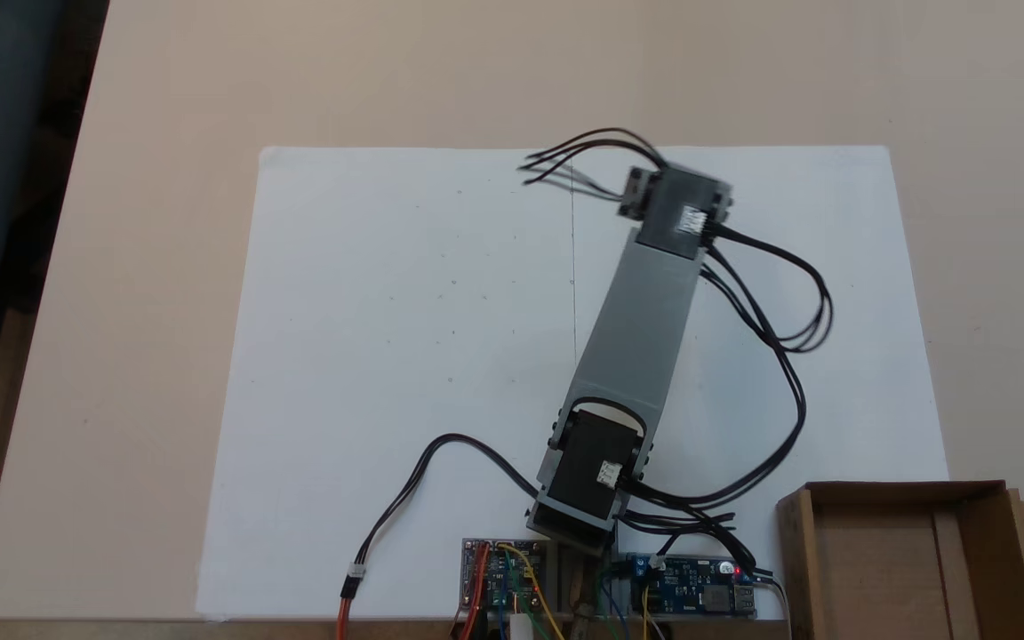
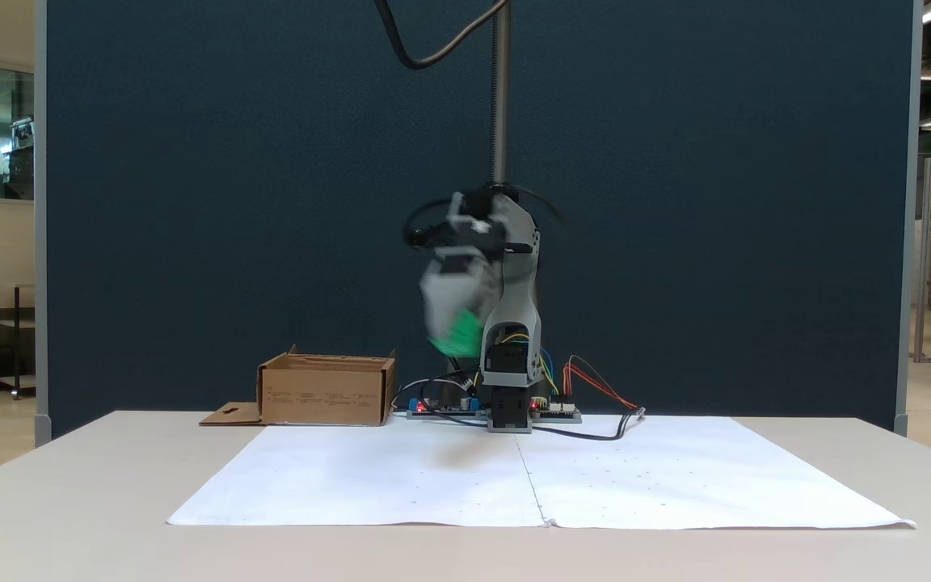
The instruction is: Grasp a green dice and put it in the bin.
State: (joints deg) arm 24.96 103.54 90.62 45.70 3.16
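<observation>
The green dice [image 2: 461, 339] hangs well above the table as a blurred green patch at the lower end of my gripper [image 2: 456, 323], which is shut on it. Motion smears the gripper, so its jaws are hard to make out. From above, the grey arm [image 1: 641, 329] reaches out over the white sheet and covers the gripper and the dice. The bin [image 2: 324, 398] is a shallow brown cardboard box standing right of the arm's base, clear of the gripper. In the view from above, the bin [image 1: 903, 489] sits at the bottom right and its inside looks bare.
A large white paper sheet [image 1: 405, 356] covers the table's middle. Circuit boards [image 1: 499, 573] and loose black cables [image 1: 779, 338] crowd the arm's base. A metal pole [image 2: 500, 97] rises behind the arm, in front of a dark blue partition [image 2: 191, 202].
</observation>
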